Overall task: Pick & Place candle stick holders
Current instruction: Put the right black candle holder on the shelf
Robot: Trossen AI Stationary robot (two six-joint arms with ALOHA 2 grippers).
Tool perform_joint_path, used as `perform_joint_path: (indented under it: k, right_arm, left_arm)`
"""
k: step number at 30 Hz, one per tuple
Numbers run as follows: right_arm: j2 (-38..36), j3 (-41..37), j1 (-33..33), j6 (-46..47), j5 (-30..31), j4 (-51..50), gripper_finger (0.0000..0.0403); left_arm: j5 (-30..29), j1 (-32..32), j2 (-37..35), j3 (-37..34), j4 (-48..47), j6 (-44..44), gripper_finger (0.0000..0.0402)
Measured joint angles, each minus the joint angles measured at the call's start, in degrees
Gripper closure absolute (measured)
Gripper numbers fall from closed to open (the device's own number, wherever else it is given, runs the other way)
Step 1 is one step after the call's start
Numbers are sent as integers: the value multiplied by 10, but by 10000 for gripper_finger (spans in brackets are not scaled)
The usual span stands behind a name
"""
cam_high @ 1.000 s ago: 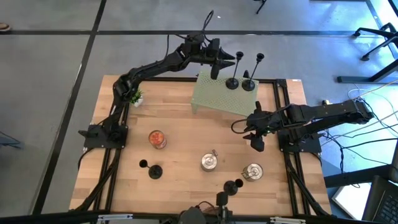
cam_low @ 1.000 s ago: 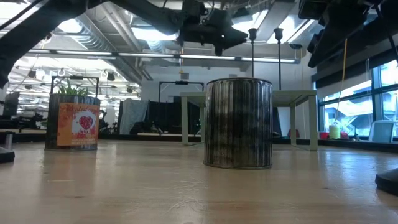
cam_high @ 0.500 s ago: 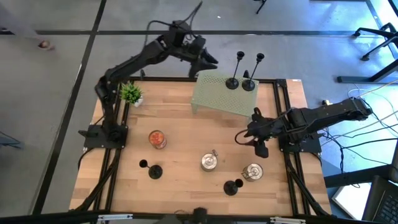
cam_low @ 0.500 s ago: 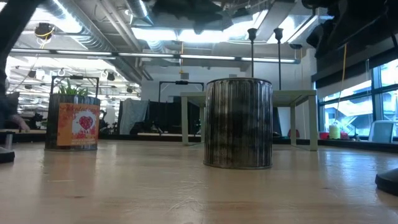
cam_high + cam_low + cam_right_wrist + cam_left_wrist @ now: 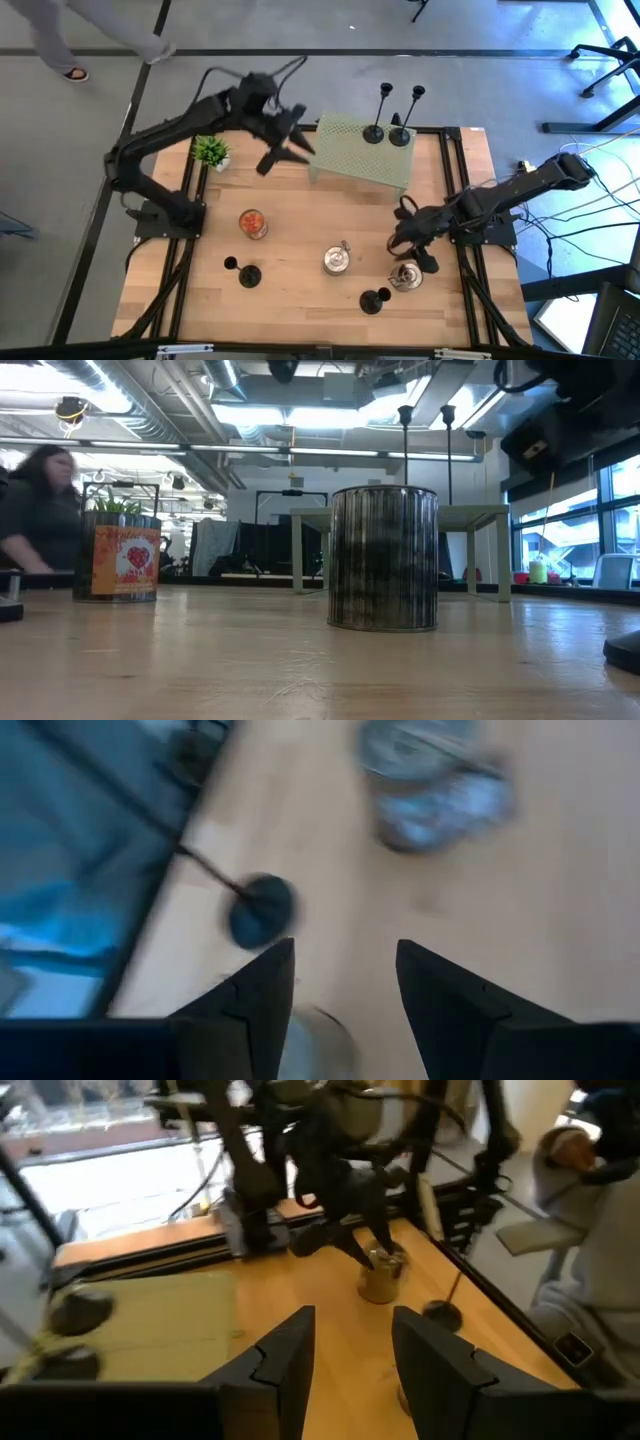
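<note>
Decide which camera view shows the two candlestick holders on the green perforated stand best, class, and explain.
The high view: both candlestick holders appear whole, bases on the green perforated stand. The low view shows only their stems and cups above a striped tin. The left wrist view shows two blurred bases; the right wrist view shows neither.

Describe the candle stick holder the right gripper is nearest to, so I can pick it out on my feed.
Start at the wooden table and go to its near edge, right of centre. There, just beyond the open right gripper, a silver tin stands, and beside it the candle stick holder. Unlike the two holders on the green stand, it stands on bare wood.
</note>
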Motion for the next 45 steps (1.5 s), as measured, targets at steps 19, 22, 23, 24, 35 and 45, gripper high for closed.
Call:
perform_joint_path:
  k: [19,22,23,24,35,45]
  right_arm:
    - [57,-95,74,-9,-33,364,222]
    - [86,-95,77,-13,-33,380,222]
    - [96,-95,77,-13,-33,387,222]
    - [105,-95,77,-13,-33,391,222]
    - [189,-96,77,-58,-33,497,222]
    - [221,-96,101,-69,-33,577,228]
  left_arm:
    - [-164,-78,-158,-243,201,-104,270]
    - [-164,-80,-158,-243,202,-105,270]
    - [-163,-80,-158,-243,202,-107,270]
    - [-164,-80,-158,-243,202,-110,270]
    - [-164,-80,-158,-243,201,-106,270]
    - [-164,-80,-158,-243,201,-100,270]
